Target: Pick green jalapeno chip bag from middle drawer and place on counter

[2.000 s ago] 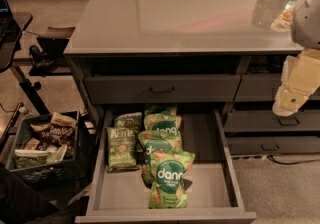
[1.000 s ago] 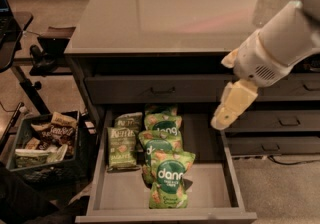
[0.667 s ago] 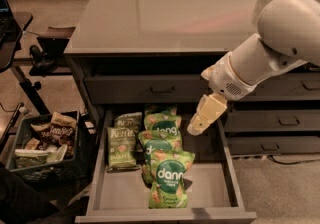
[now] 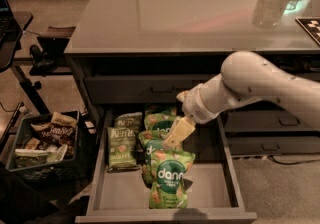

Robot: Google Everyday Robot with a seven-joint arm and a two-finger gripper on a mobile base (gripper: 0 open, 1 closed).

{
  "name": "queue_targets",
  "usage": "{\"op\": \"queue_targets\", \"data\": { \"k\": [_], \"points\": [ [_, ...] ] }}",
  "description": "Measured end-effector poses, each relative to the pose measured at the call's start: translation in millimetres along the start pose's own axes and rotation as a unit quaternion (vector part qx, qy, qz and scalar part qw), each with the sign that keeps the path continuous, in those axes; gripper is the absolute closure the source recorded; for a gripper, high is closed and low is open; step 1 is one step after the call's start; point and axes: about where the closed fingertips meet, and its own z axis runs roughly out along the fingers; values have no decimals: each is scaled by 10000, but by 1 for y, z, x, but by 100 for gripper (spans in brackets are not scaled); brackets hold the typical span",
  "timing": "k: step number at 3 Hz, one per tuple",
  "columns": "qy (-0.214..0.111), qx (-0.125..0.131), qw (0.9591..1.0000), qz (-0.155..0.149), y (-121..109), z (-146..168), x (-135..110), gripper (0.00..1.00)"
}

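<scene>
The olive-green jalapeno chip bag (image 4: pixel 121 147) with white "Kettle" lettering lies flat at the left of the open middle drawer (image 4: pixel 210 192). Several brighter green "dang" bags (image 4: pixel 168 176) lie in a row to its right. My gripper (image 4: pixel 176 135) hangs over the drawer above the dang bags, to the right of the jalapeno bag and apart from it. The white arm reaches in from the right. The glossy grey counter (image 4: pixel 190 8) spans the cabinet top above the drawer.
A black crate (image 4: pixel 45 140) of snack packets stands on the floor left of the cabinet. Narrower shut drawers (image 4: pixel 270 123) sit at the right. A black stand (image 4: pixel 30 58) is at the far left. A dark checkered mat (image 4: pixel 310 25) lies at the counter's right edge.
The arm has swung from the right edge leftward and down, bringing the gripper from beside the cabinet to over the dang bags in the drawer. The bags have not moved.
</scene>
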Motion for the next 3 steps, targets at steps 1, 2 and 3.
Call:
{"op": "queue_targets", "data": {
  "k": [1, 2, 3],
  "points": [
    [-239, -29, 9997, -49, -10, 48, 5, 0],
    [-399, -104, 9982, -442, -31, 100, 4, 0],
    [-462, -214, 9973, -528, -49, 144, 11, 0]
  ]
}}
